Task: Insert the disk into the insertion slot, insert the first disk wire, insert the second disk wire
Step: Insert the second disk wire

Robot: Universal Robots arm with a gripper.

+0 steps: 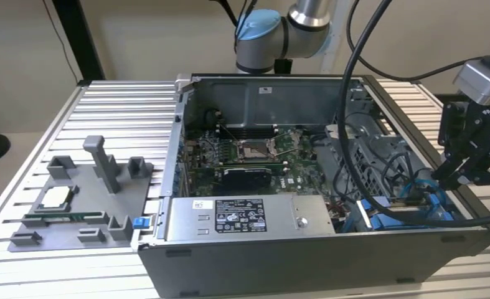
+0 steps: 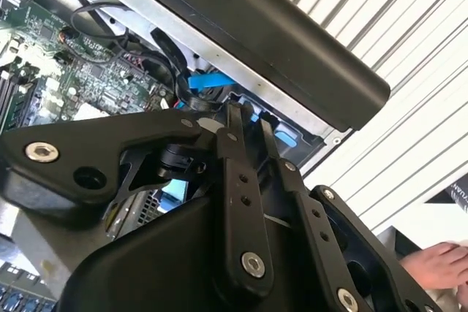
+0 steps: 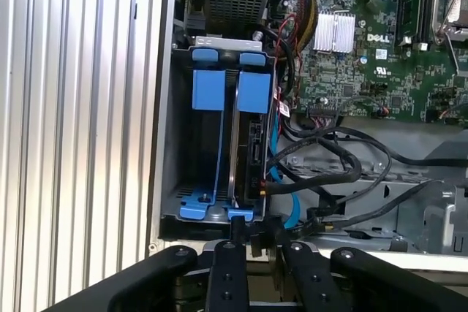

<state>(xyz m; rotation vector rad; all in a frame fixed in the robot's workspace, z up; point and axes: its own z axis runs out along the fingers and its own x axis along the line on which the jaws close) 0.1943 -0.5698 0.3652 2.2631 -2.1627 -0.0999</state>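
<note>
Exterior view, from its left to its right: a grey holder (image 1: pixel 78 199) with small parts sits on the ribbed metal surface (image 1: pixel 28 124). Next comes the open computer case (image 1: pixel 180 118). Inside it lies the green board (image 1: pixel 253 159). In front of the board is the grey power box (image 1: pixel 236 219), which has a white and black label with small print and little marks on it. At the exterior view's right is the insertion slot (image 1: pixel 386 212), a grey bay with blue plastic pieces. The tool (image 1: pixel 454 179) hangs just over that corner of the case.

The first wrist view looks down into the insertion slot (image 3: pixel 172 144). The disk (image 3: pixel 248 144) looks to be standing on its edge inside the slot, with its blue frame at both ends. So the first step looks done. A blue wire (image 3: pixel 274 162) and black wires (image 3: pixel 322 158) run just beside the disk. It is hard to tell if either one is plugged in, so the two wire steps may be left to do. The tool (image 3: pixel 256 242) is right at the near end of the disk. It is released, not clenched or grasping a wire. The green board has white letters printed on it.

In the second wrist view, the tool (image 2: pixel 250 118) points at the blue pieces, and a person's hand (image 2: pixel 439 261) rests on the surface.
</note>
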